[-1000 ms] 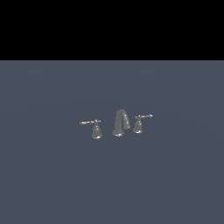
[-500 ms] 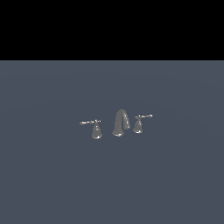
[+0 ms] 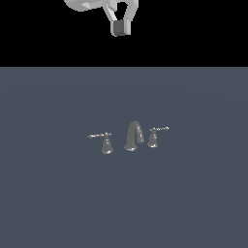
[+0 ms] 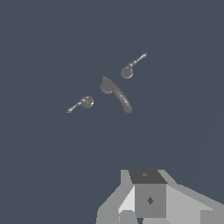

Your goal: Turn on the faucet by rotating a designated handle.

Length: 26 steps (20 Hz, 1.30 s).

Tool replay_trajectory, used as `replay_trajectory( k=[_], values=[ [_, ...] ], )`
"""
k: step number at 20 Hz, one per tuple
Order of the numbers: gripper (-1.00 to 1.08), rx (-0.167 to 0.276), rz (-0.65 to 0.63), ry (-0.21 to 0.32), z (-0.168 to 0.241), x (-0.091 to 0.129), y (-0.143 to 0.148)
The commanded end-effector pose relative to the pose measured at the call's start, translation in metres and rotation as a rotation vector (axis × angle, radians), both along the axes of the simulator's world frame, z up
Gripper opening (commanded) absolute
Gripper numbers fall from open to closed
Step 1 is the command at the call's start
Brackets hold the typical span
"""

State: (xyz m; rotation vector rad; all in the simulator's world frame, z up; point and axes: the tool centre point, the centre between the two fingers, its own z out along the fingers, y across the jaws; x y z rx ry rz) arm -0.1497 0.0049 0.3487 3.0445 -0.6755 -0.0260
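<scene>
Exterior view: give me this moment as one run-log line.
phase: approach | tool: high above faucet, fingertips together, holding nothing | handle: untouched, lever pointing to the exterior view's right | contact: none

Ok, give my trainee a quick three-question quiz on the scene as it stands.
1. True or false: the gripper is touching the handle whose lever points to the exterior view's right.
2. Where does the spout stand? A) between the two handles; B) on the exterior view's left of both; C) on top of one.
3. Fill in: the twin handle has its lever pointing to the exterior view's ____.

Key: 1 false, it hangs high above, clear of the faucet set. 2 A. 3 left.
</scene>
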Motion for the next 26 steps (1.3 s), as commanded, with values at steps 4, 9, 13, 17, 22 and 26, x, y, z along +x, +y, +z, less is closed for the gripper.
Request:
replay_trajectory(
  k=[4,9,13,17,22,26],
  values=[
    [-1.0,0.003,-0.128,-0.005,-0.039,0.033,-0.007],
    [-1.0,0.004,-0.238,-0.008,-0.072,0.061,-0.017],
    [-1.0,0.005,-0.326,-0.011,-0.099,0.082,-0.027],
    [-1.0,0.006,-0.414,-0.013,-0.125,0.102,-0.039],
    [-1.0,0.005,-0.526,-0.016,-0.159,0.127,-0.057],
    [-1.0,0.004,-0.619,-0.019,-0.186,0.146,-0.075]
  ],
)
